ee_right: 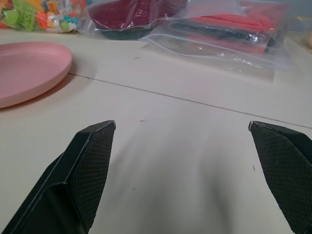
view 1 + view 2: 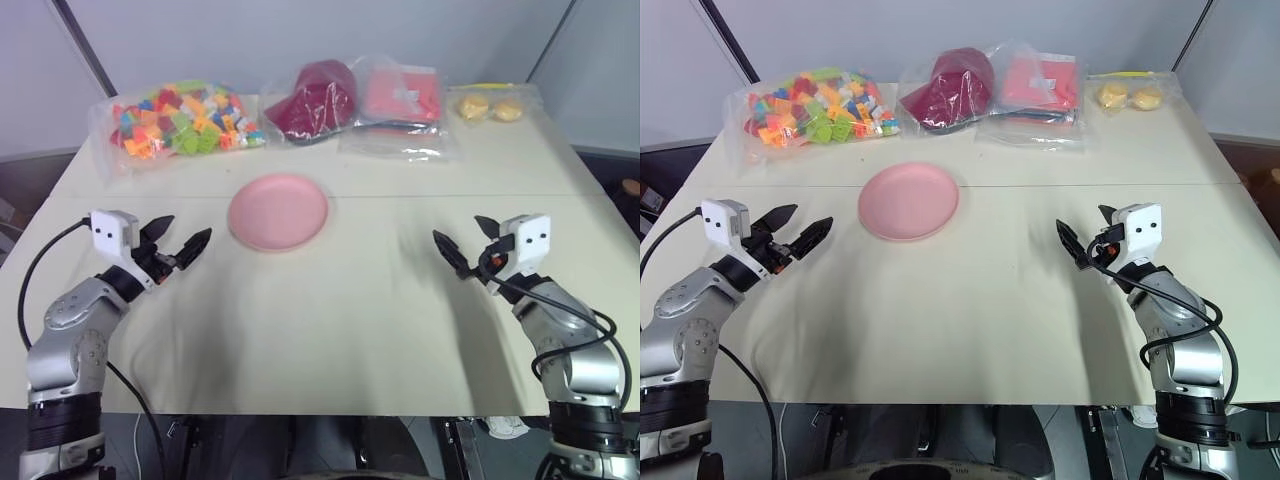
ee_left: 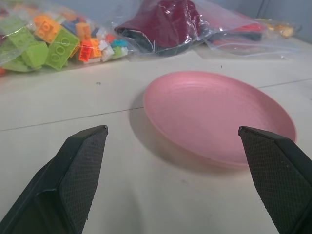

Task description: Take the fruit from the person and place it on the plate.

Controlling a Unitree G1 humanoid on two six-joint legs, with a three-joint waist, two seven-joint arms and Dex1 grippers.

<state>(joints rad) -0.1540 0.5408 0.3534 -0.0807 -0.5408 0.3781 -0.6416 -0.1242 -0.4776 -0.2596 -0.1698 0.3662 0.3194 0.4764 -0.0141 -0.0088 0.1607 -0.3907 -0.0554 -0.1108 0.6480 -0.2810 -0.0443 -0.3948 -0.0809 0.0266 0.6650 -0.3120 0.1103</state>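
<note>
My left gripper (image 2: 183, 240) and my right gripper (image 2: 464, 243) hang level over the near part of the table (image 2: 380, 290), well apart, one to each side. Both have their fingers spread wide and grip nothing. Past them, toward the middle of the table and nearer my left side, the pink plate (image 2: 278, 211) lies flat and bare. Along the far edge sit a bag of coloured bricks (image 2: 180, 120), a bagged dark red item (image 2: 315, 100), a bagged red packet (image 2: 402, 98) and a bag with two pale yellow rounds (image 2: 490, 106). I see no fruit and no person's hand, so I judge the handover has not begun. To do it well, I should wait with my fingers wide, close around the fruit's middle only once it sits between my pads, then lower it onto the plate's centre before releasing.
</note>
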